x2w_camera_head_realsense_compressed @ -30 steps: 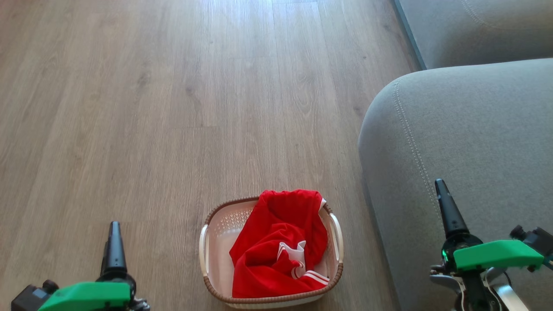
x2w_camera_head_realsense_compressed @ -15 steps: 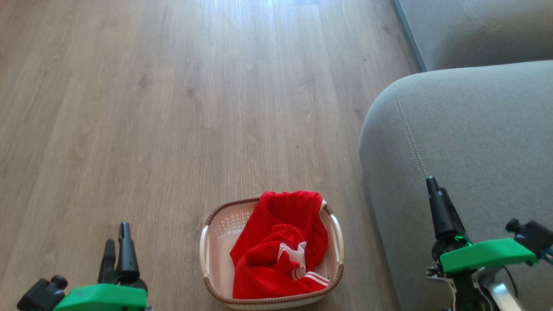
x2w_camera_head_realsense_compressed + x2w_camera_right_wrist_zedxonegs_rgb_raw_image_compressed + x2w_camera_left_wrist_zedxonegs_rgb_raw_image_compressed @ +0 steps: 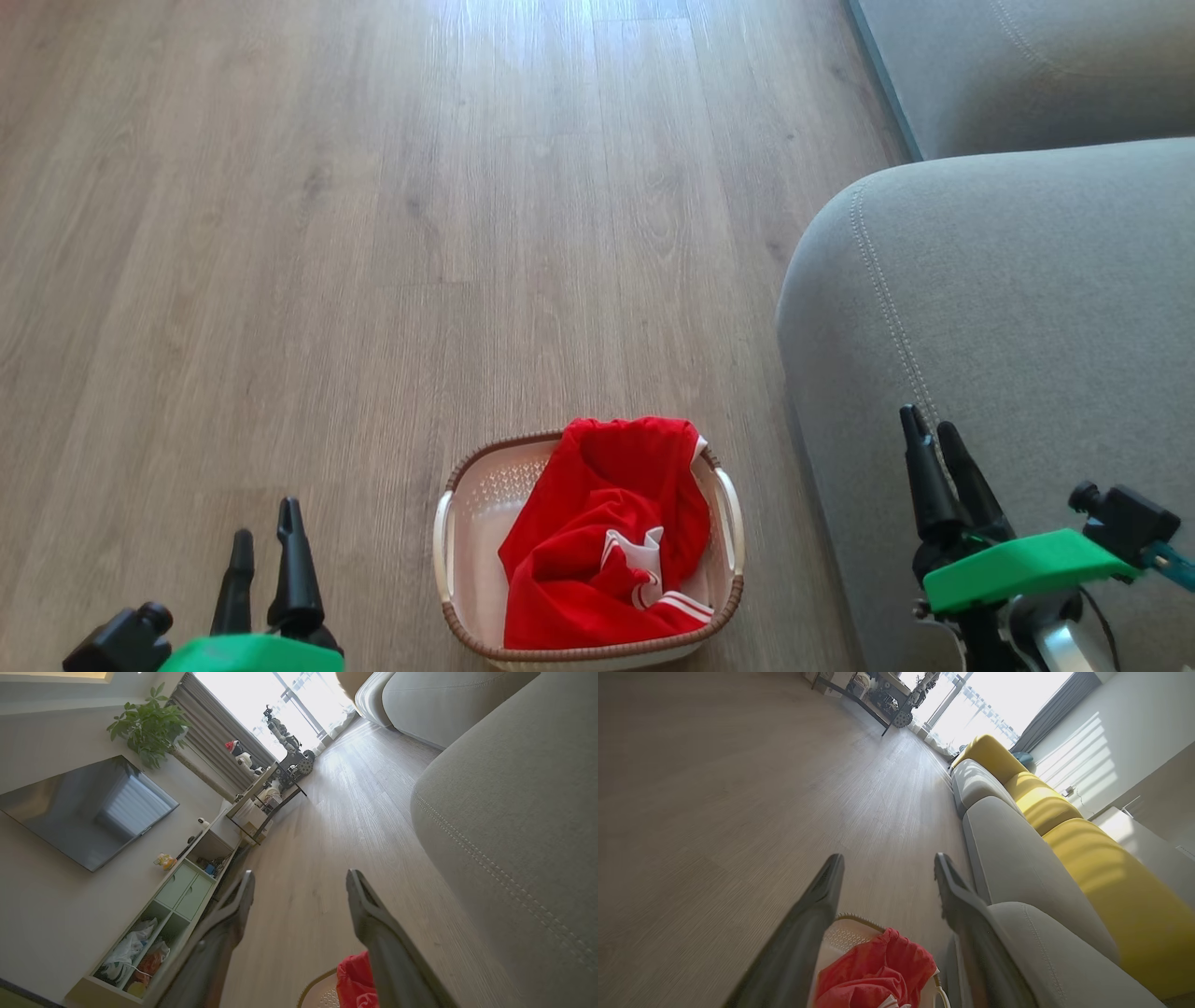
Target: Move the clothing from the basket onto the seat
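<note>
Hovering my left gripper [image 3: 266,519] and right gripper [image 3: 926,419] wide apart, empty, I see open floor [image 3: 373,233] left of the basket [image 3: 485,453] holding clothing [image 3: 597,523]; the seat [image 3: 1008,308] edge is near its right rim.

Wood floor [image 3: 373,233], wall TV [image 3: 88,812], plant [image 3: 149,728], low shelf unit [image 3: 177,896] w/ clutter, yellow cushions [image 3: 1111,868].

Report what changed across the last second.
Both wrists rolled: the left gripper and the right gripper, each edge-on as one finger before, now show both fingers, open and empty. The right one also drifted slightly left, toward the basket. Nothing was grasped or released. The clothing stays heaped in the basket beside the seat; the scene's slight downward shift is camera motion.
</note>
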Tool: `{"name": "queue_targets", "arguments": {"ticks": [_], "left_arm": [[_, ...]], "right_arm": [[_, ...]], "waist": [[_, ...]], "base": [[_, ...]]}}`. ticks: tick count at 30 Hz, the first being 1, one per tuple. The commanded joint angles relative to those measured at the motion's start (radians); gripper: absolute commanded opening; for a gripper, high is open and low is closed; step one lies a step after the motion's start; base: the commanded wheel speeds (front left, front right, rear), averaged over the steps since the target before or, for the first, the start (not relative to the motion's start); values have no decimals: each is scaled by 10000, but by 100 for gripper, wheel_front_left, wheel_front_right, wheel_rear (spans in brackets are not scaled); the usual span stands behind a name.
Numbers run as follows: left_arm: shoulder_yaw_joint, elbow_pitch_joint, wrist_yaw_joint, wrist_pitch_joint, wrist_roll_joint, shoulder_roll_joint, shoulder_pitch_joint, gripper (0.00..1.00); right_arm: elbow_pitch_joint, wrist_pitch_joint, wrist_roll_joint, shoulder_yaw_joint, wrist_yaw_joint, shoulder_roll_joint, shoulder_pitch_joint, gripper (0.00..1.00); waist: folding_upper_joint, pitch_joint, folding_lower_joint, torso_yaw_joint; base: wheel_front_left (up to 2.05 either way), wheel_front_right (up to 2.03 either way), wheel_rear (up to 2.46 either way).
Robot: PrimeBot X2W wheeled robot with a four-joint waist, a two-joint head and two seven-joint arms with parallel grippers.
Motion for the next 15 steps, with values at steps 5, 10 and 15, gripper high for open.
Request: {"name": "queue_targets", "arguments": {"ticks": [5, 10, 15], "left_arm": [[31, -199, 44, -265, 895, 130, -151, 100], [-51, -120, 91, -411, 1542, 136, -111, 100], [-124, -25, 141, -557, 2202, 162, -101, 100]], "right_arm": [[-128, -108, -1052, -70, -1, 101, -246, 100], [52, -120, -1827, -112, -1, 215, -252, 100], [208, -132, -2599, -178, -1, 329, -284, 100]], "waist": [[0, -38, 0, 5], [0, -74, 0, 12], [0, -91, 0, 22]], "base": [[0, 0, 0], [0, 0, 0], [0, 0, 0]]}}
